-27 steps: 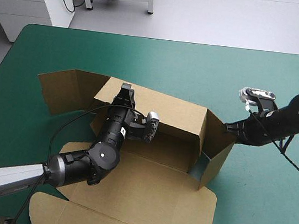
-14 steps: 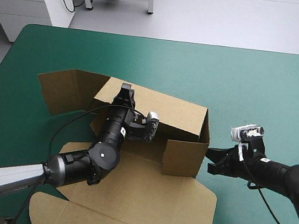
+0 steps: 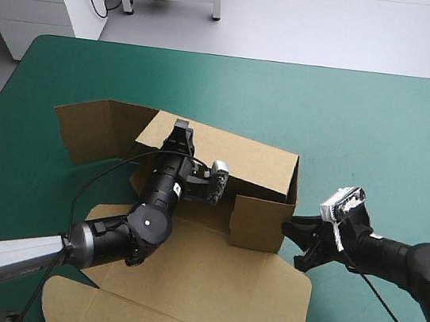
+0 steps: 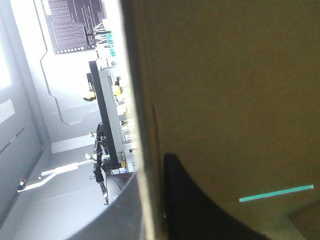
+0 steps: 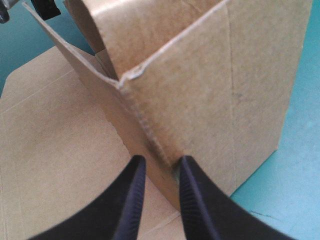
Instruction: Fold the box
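The brown box (image 3: 223,158) sits a little toward 9 o'clock from the middle of the teal-green tabletop (image 3: 363,134), partly raised: its far wall stands upright, a short side flap (image 3: 258,223) at the 3 o'clock end is turned inward along the near side, and the lid (image 3: 213,289) lies flat toward 6 o'clock. Another loose panel (image 3: 91,132) leans outward at 10 o'clock. The left tool (image 3: 181,131), its arm reaching in from 7 o'clock over the flat board, is pinched on the top edge of the far wall. In its wrist view the board runs between the two black fingers (image 4: 200,200). The right tool (image 3: 294,238) is at the box's 3 o'clock corner, its arm lying low from 4 o'clock. Its black fingers are narrowly parted, their tips on either side of the foot of the corner fold. Whether they touch the board I cannot tell.
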Motion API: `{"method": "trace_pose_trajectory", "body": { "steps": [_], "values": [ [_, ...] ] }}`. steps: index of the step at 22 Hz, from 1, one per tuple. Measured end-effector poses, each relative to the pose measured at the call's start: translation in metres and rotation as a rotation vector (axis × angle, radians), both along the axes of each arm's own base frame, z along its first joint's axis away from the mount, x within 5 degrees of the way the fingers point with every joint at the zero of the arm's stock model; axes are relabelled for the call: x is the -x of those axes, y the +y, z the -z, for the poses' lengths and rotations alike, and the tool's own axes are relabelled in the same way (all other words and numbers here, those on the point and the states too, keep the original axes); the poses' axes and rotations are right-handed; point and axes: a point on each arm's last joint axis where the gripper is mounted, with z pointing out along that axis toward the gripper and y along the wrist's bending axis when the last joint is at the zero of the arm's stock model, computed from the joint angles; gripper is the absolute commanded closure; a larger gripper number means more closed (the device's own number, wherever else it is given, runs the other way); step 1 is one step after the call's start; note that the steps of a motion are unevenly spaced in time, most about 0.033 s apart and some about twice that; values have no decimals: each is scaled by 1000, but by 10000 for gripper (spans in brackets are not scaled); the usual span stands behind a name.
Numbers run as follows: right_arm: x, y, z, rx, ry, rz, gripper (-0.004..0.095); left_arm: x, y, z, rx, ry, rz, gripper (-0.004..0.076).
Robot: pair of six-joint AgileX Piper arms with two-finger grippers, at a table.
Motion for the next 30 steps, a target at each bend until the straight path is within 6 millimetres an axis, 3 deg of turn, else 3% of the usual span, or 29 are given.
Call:
{"method": "trace_pose_trajectory", "body": {
  "steps": [1,2,4,7,11,14,19,23,27,30],
  "values": [
    [-1,0,1,-2,-7,-6,359,0,0,0,0,0,0,713],
    [-3,1,1,-3,-10,-10,235,0,0,0,0,0,0,713],
    [-7,1,5,-14,-3,-16,195,0,0,0,0,0,0,713],
    [-9,8,7,-49,30,-16,280,0,0,0,0,1,2,713],
    [-8,30,5,20,-60,19,280,0,0,0,1,1,2,713],
    [-6,49,5,63,-127,138,280,0,0,0,0,0,-1,713],
    [-9,63,7,72,-165,333,282,0,0,0,0,-1,-3,713],
    [-18,66,23,119,-121,404,477,0,0,0,0,-1,-3,713],
    [-20,66,27,110,-95,437,926,0,0,0,0,0,-1,713],
    [-22,62,25,114,-117,482,908,0,-1,0,0,0,8,713]
  ]
}}
